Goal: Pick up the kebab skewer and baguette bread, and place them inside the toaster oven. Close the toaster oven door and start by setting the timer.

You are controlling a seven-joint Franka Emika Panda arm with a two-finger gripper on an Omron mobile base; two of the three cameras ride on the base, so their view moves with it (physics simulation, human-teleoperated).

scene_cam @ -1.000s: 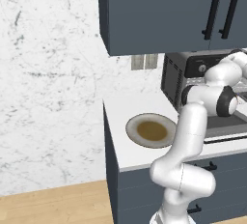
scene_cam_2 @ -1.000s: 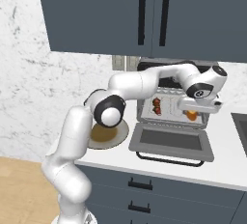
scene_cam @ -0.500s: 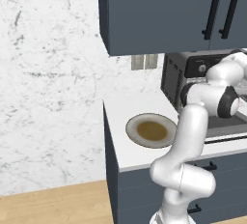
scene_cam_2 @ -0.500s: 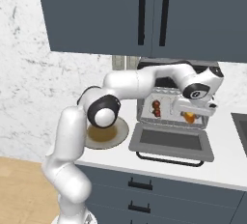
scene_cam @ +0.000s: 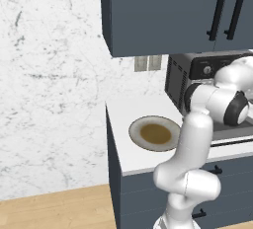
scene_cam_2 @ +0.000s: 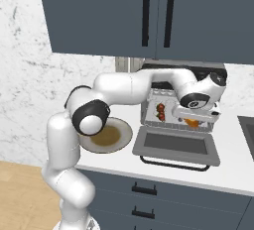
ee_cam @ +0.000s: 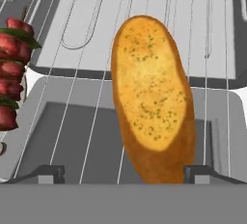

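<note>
I see the bread (ee_cam: pixel 152 100) lying on the oven (scene_cam_2: pixel 181 102) rack beside the skewer (ee_cam: pixel 12 73), door (scene_cam_2: pixel 176 147) down. My gripper (ee_cam: pixel 125 174) has its jaws spread wide, the loaf's near end between them, apparently untouched.

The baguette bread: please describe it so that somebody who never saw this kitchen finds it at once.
Look inside the open toaster oven on the counter, on its wire rack. The baguette bread is the oblong golden-orange loaf with herb specks, while the kebab skewer beside it carries small dark red chunks.
</note>
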